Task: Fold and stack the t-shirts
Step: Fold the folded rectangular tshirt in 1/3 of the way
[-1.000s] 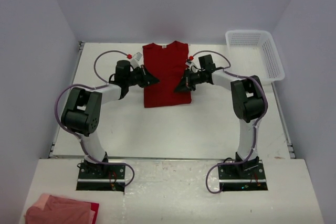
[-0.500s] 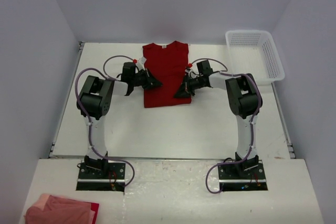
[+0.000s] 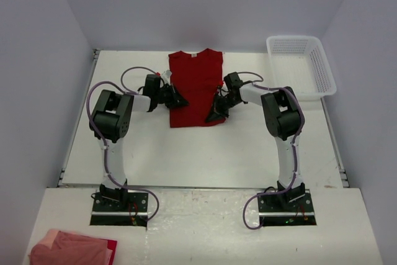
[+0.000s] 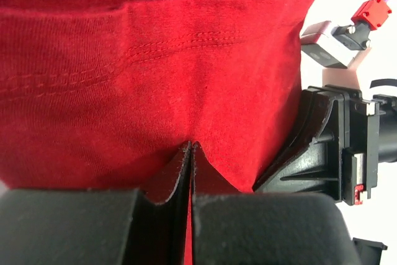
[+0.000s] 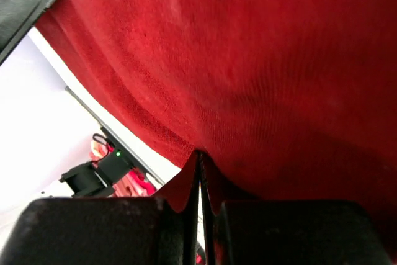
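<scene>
One deep red t-shirt (image 3: 194, 85) lies flat at the back middle of the table, sleeves folded in, with a small white neck label at its far end. My left gripper (image 3: 179, 99) is shut on its left side; in the left wrist view the fingertips (image 4: 190, 147) pinch red cloth (image 4: 155, 79). My right gripper (image 3: 214, 113) is shut on the shirt near its front right corner. In the right wrist view the red cloth (image 5: 260, 60) lies flat on the table under the closed gripper's fingertips.
A white mesh basket (image 3: 322, 69) stands at the back right. A pile of pink and red cloth (image 3: 71, 247) lies on the near ledge at the left, beside the left arm's base (image 3: 118, 200). The side walls stand close to the table's edges.
The left arm's elbow swung back and up while its gripper came down onto the shirt's left side. The right gripper came down onto the shirt near the front right corner.
</scene>
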You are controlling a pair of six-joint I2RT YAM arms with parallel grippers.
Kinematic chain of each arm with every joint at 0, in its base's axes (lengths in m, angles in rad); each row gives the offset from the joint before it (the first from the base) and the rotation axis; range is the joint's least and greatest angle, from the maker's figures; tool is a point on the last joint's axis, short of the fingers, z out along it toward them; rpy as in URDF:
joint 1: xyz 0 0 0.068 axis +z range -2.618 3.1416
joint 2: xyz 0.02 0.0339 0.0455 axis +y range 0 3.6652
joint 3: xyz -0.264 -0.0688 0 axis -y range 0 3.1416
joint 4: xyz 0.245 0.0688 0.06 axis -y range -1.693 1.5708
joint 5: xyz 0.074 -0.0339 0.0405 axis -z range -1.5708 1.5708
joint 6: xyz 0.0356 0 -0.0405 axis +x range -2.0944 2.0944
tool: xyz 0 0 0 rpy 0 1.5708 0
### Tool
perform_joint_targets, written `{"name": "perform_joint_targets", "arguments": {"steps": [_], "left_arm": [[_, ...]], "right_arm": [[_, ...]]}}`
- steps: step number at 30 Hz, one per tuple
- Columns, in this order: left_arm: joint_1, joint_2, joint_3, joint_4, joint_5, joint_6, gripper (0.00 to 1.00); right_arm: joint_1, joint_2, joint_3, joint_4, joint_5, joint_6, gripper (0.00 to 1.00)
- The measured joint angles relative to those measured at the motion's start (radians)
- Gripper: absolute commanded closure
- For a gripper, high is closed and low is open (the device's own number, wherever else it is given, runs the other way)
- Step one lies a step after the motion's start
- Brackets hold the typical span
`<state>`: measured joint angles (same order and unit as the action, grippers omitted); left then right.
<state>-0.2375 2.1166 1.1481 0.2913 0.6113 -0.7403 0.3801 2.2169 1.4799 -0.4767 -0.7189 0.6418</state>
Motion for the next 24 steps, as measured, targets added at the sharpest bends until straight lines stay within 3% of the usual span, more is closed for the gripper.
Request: {"name": "perform_joint_targets", "arguments": {"steps": [10, 24], "left_arm": [[0.000, -0.038, -0.008, -0.086, -0.058, 0.011, 1.00], [-0.015, -0.171, -0.215, -0.047, -0.070, 0.024, 1.00]], "right_arm": [[0.023, -0.028, -0.026, -0.027, 0.056, -0.001, 1.00], [0.071, -0.167, -0.285, 0.141, 0.057, 0.062, 1.00]]}}
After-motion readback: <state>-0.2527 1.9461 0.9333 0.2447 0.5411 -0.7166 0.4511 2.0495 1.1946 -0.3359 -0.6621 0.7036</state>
